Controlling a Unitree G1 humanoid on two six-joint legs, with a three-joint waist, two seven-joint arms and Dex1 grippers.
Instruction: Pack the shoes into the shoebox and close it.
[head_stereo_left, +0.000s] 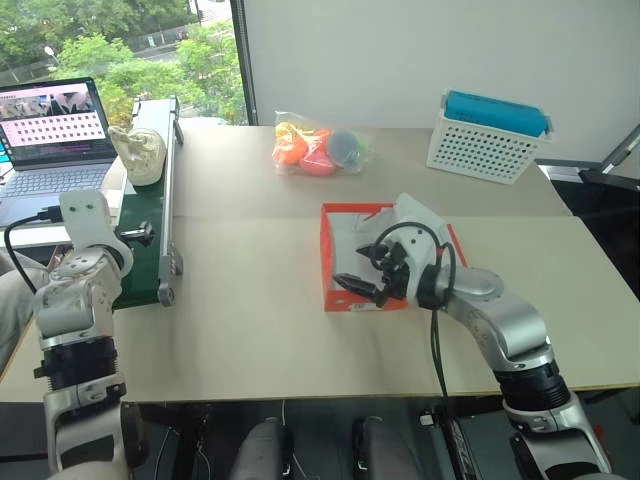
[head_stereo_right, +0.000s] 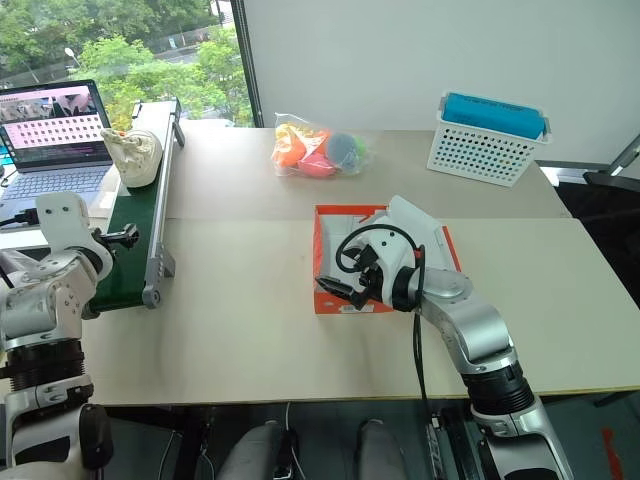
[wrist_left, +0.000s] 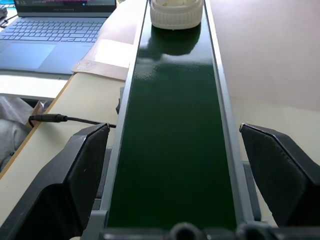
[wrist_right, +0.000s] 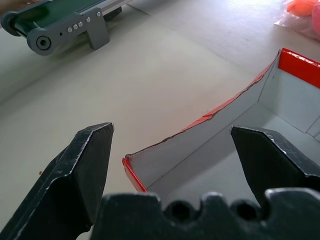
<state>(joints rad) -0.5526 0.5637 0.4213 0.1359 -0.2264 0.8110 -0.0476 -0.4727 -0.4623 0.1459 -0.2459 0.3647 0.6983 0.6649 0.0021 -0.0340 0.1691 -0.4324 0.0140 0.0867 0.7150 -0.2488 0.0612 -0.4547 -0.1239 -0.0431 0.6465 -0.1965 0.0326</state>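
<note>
One cream-white shoe (head_stereo_left: 137, 152) stands on the far end of the green conveyor belt (head_stereo_left: 140, 215); in the left wrist view the shoe (wrist_left: 176, 12) sits up the belt from my fingers. My left gripper (wrist_left: 174, 131) is open, with a finger on each side of the belt at its near end, well short of the shoe. The orange-red shoebox (head_stereo_left: 343, 262) lies open mid-table with white paper lining (head_stereo_left: 415, 220) showing. My right gripper (wrist_right: 172, 129) hangs open and holds nothing, over the box's near left corner (wrist_right: 131, 167).
A laptop (head_stereo_left: 55, 130) sits left of the conveyor with a black cable (wrist_left: 47, 118) beside it. A clear bag of colourful toys (head_stereo_left: 320, 147) lies at the back centre. A white perforated basket (head_stereo_left: 487, 145) with a blue item stands back right.
</note>
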